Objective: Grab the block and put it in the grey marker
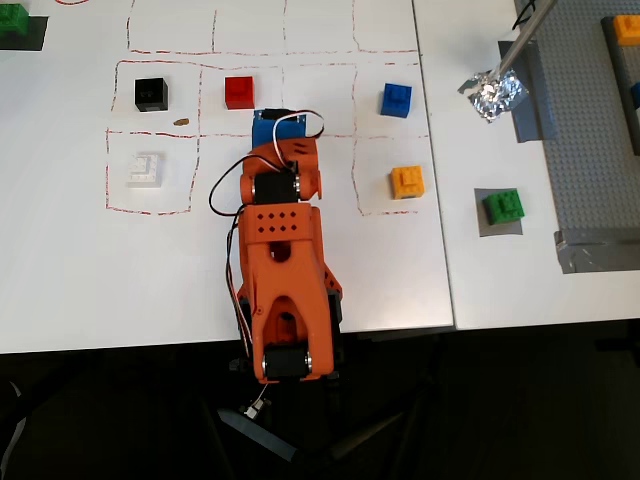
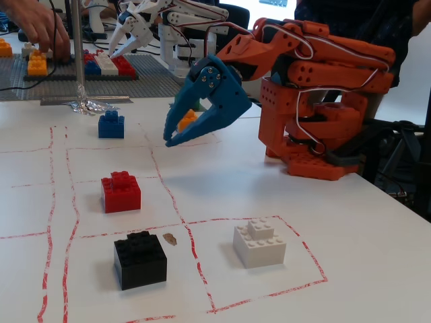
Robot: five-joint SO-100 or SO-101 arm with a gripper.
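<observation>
We see the block (image 1: 503, 206) as glossy green moulded plastic with studs, sitting on the grey marker (image 1: 481, 222), a flat matt patch. The arm (image 1: 283, 270) looks like matt orange printed plastic, and the gripper (image 2: 176, 132) like matt blue printed plastic with faint layer lines. The table (image 1: 80, 260) is smooth white with a slight sheen, its red lines (image 2: 66, 222) rough and uneven. The foil (image 1: 492, 94) is crumpled and shiny, and the baseplate (image 1: 590, 130) is studded grey plastic.

Bright bricks on a white table (image 1: 80, 270)

Green block (image 1: 503, 206) on grey marker (image 1: 480, 224); orange arm (image 1: 285, 270), blue gripper (image 2: 176, 132); red dashed grid (image 1: 200, 100).
</observation>
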